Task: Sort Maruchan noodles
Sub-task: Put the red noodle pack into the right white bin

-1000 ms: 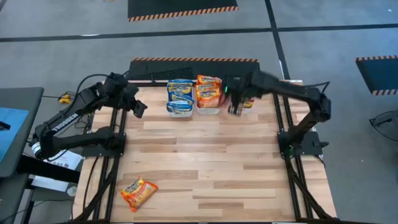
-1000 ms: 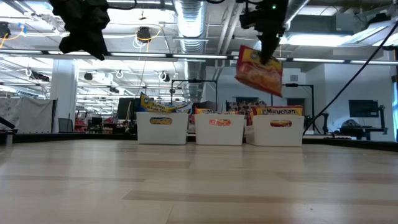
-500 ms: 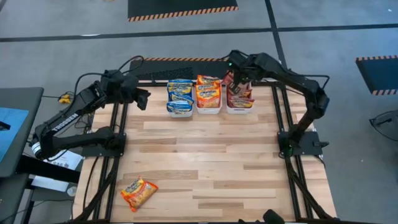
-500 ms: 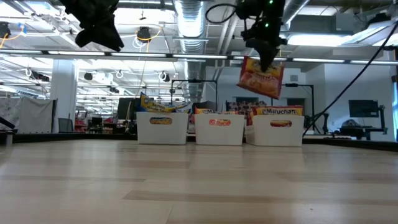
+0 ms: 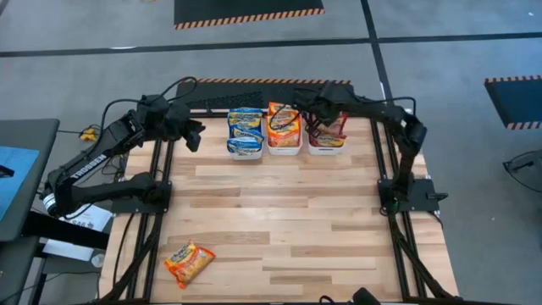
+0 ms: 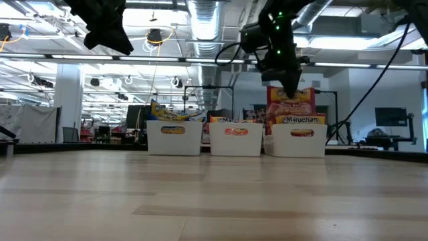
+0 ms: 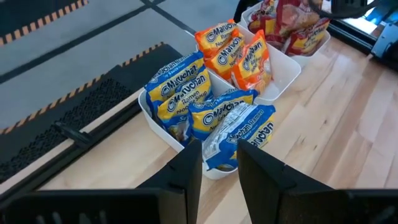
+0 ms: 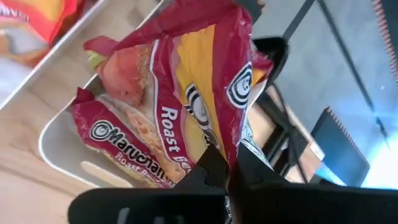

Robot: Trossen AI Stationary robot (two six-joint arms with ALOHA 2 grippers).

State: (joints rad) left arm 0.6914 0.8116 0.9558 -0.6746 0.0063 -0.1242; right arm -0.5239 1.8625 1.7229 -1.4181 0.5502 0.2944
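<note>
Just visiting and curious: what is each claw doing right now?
Left gripper: open, holding nothing.
Right gripper: shut on a dark red noodle packet.

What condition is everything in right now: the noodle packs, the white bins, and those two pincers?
Dark red crinkly plastic noodle packet: pinched, hanging over the right bin.
Right pincer: shut on that packet.
Left pincer: open, empty, raised near the table's far left corner.
White rectangular plastic right bin: holds dark red packets.
White middle bin: holds orange packets.
White left bin: holds blue packets.
Orange plastic noodle packet: lying flat, unsorted, near the front left.
</note>
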